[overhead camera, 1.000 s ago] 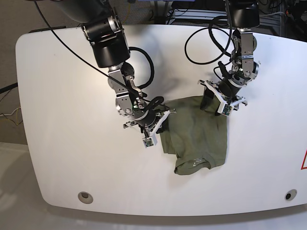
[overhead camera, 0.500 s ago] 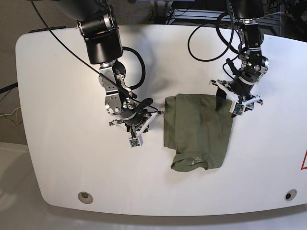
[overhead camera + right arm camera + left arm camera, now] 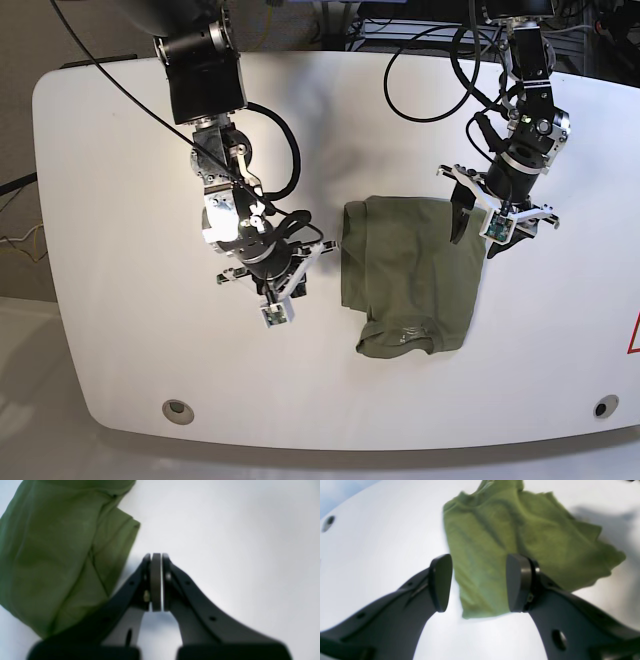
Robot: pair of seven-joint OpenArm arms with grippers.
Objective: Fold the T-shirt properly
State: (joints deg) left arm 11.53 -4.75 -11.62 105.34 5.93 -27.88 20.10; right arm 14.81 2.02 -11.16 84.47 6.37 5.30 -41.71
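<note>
The olive-green T-shirt lies on the white table as a rough folded rectangle, its collar toward the front edge. My left gripper hovers over the shirt's back right corner. Seen from the left wrist, this gripper is open, the T-shirt lies below and beyond its fingers, and nothing is pinched. My right gripper sits just left of the shirt, apart from it. The right wrist view shows this gripper shut and empty, pads pressed together, with the T-shirt off to its left.
The white table has round holes near the front edge at the left and right. Black cables loop over the back of the table. A red mark sits at the right edge.
My right gripper has risen from the shirt's left edge and drawn back to the left. The left gripper has shifted right, off the cloth. The shirt now lies flatter and squarer.
</note>
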